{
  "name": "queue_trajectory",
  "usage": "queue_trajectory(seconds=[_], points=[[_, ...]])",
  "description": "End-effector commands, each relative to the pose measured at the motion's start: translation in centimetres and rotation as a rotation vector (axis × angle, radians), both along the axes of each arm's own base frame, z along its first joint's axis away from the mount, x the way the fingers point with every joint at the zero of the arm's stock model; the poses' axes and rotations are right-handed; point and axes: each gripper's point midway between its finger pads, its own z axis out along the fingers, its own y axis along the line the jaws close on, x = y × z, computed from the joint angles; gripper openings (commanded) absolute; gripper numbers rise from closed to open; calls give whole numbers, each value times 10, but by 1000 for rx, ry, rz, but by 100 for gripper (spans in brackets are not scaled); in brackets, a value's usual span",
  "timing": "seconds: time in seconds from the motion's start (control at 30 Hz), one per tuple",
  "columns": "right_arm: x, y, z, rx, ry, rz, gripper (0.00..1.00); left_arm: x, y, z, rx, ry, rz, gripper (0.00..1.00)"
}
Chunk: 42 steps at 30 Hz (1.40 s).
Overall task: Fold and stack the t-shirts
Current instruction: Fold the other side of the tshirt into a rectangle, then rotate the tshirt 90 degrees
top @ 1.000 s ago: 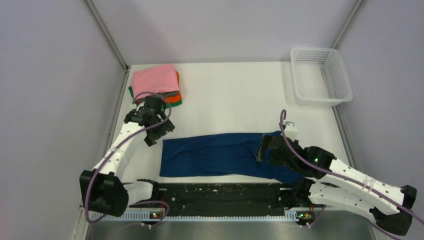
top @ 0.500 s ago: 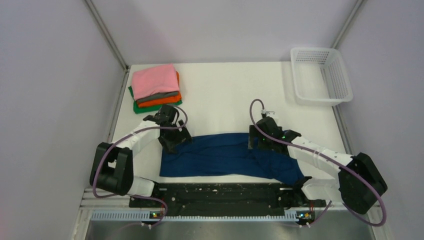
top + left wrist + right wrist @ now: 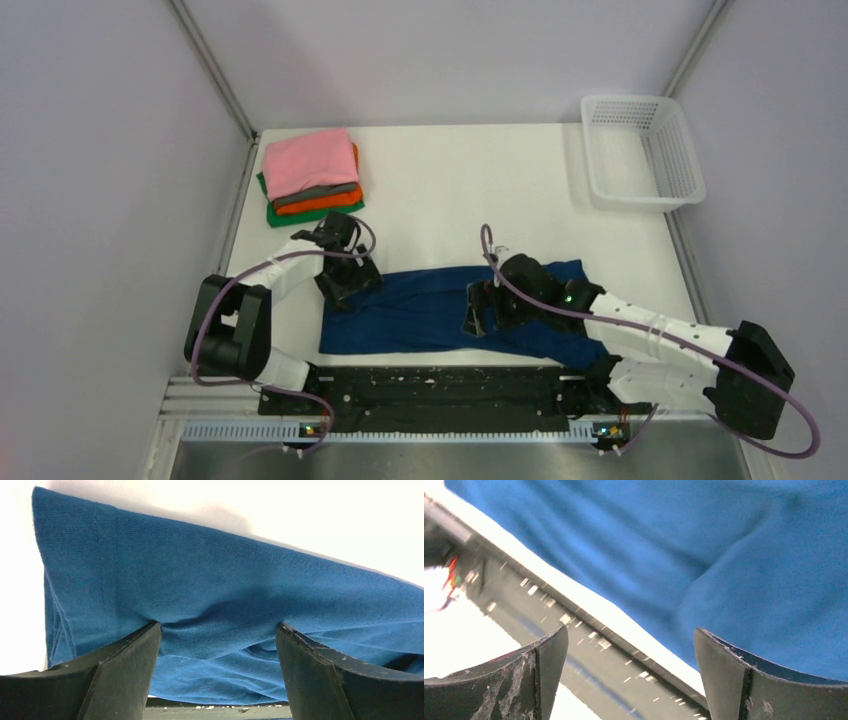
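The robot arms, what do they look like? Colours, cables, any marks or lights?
The left arm and right arm have white shells with black joints. A purple cable loops along each. The left gripper and right gripper are black, with wedge-shaped fingers scuffed pale at the edges. A small green light glows near the right wrist.

Pale lilac walls (image 3: 450, 50) enclose a white table (image 3: 450, 190).
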Motion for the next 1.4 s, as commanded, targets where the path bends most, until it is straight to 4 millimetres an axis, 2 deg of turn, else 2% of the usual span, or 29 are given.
queue_trajectory(seconds=[0.0, 0.07, 0.13, 0.27, 0.37, 0.53, 0.67, 0.77, 0.87, 0.93, 1.1, 1.23, 1.3, 1.37], points=[[-68, 44, 18, 177, 158, 224, 94, 11, 10, -2, 58, -27, 11, 90], [-71, 53, 29, 218, 154, 242, 97, 11, 9, -2, 55, -26, 7, 90], [-57, 48, 37, 203, 92, 179, 98, 11, 9, -1, 56, -25, 0, 90], [-24, 3, 40, 82, 2, -113, 99, 12, 12, 6, 72, -37, -10, 90], [-15, -36, 20, 70, 72, -312, 99, 12, 14, 10, 77, -51, -16, 90], [-9, -72, -27, 99, 215, -573, 99, 9, 14, 5, 78, -39, -28, 90], [15, -89, -45, 95, 190, -662, 99, 3, 15, -6, 84, -4, -22, 89], [45, -101, -53, 62, 177, -683, 99, -6, 14, -11, 96, 30, -31, 88], [85, -111, -59, 14, 165, -687, 99, -14, 16, -8, 132, 39, -25, 88], [115, -113, -68, -20, 177, -681, 99, -20, 9, -4, 119, 33, -32, 88], [215, -83, -60, -32, 92, -541, 99, -37, -17, 2, 45, 46, 2, 88], [298, -69, -61, -102, 4, -452, 99, -36, -49, 8, -51, 24, 39, 88], [330, -57, -65, -115, 5, -398, 98, -32, -64, 9, -86, 8, 62, 88], [354, -37, -70, -78, 7, -326, 98, -29, -77, 8, -102, 0, 97, 88]])
